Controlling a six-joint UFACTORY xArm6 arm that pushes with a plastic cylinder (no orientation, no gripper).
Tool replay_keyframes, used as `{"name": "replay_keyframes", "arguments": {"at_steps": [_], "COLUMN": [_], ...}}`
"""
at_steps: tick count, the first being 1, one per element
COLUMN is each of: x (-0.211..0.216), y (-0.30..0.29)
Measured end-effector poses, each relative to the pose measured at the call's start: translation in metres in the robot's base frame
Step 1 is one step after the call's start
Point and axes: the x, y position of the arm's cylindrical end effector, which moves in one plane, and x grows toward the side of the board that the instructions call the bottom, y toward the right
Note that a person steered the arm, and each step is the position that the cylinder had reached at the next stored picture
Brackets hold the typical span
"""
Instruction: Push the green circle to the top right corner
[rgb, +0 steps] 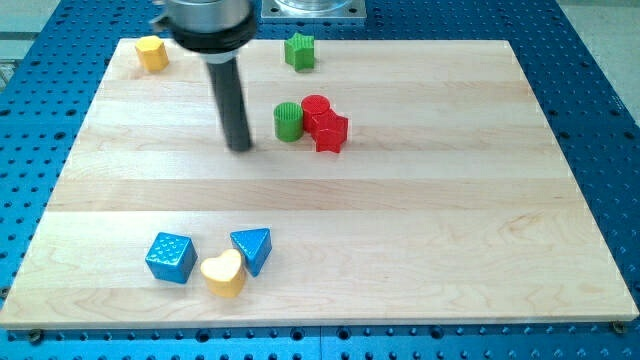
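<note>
The green circle (288, 121) stands on the wooden board (420, 220) a little above the middle. It touches a red circle (315, 108) on its right. A red star-like block (329, 132) sits against the red circle's lower right. My tip (239, 147) rests on the board to the left of the green circle, a short gap away and slightly lower. The dark rod rises from it to the view's top.
A green star (299, 51) lies near the top edge, middle. A yellow hexagon-like block (152, 52) sits in the top left corner. At the bottom left lie a blue cube (169, 257), a yellow heart (223, 274) and a blue triangle (252, 248).
</note>
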Motion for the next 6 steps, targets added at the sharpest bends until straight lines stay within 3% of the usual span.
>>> {"name": "replay_keyframes", "arguments": {"at_steps": [1,3,4,5,6], "x": [-0.037,-0.056,-0.060,-0.108,-0.123], "y": [0.065,0.205,0.234,0.296,0.331]}}
